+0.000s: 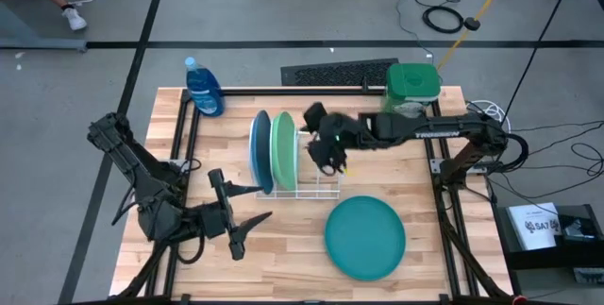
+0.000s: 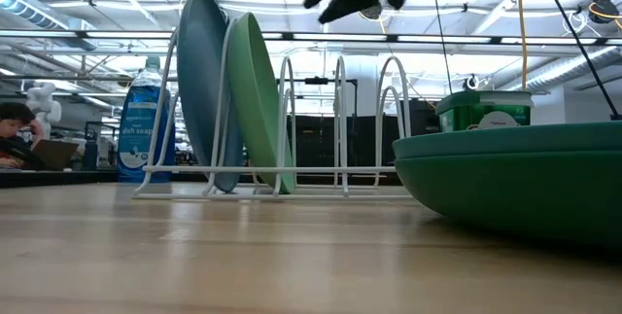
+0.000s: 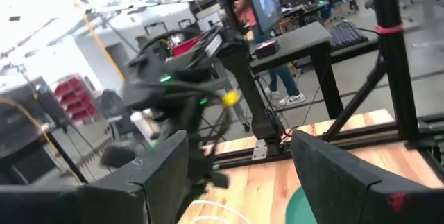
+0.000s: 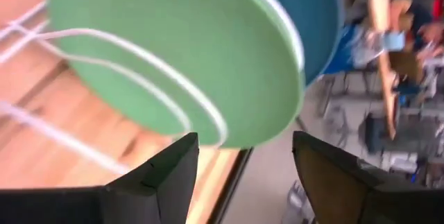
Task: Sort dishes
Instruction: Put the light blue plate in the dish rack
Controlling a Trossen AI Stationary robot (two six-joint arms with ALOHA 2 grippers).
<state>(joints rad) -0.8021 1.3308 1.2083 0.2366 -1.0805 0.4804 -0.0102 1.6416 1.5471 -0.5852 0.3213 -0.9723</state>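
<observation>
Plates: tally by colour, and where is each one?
Blue plate: 1, upright in the wire rack
Light green plate: 1, upright in the rack beside the blue one
Teal plate: 1, flat on the table
Total: 3

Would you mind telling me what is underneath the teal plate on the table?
Only the table lies directly under the teal plate.
</observation>
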